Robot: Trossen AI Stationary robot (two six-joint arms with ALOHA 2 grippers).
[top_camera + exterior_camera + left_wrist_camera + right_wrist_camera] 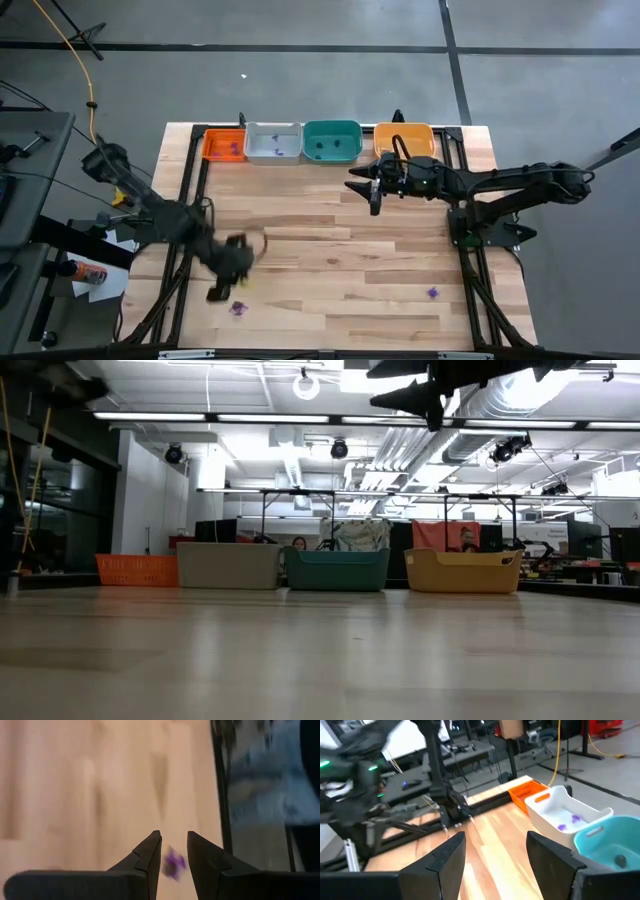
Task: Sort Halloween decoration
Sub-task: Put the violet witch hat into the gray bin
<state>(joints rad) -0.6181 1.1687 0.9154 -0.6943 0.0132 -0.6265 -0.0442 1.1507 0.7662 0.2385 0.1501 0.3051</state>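
Observation:
A purple trinket (238, 308) lies on the wooden table near the front left, and it shows in the left wrist view (174, 863) on the table beyond the gap between my fingertips. My left gripper (222, 289) hovers over it, pointing down, narrowly open and touching nothing. A second purple trinket (432, 292) lies at the front right. My right gripper (365, 188) hangs open and empty in front of the trays at the far edge, and it shows in its own wrist view (495, 845).
Four trays stand in a row along the far edge: orange (223, 145), grey (272, 143), teal (331, 141), yellow-orange (404, 138). Purple trinkets lie in the grey tray (570, 820). Black frame rails (185, 200) run along the table's left and right sides.

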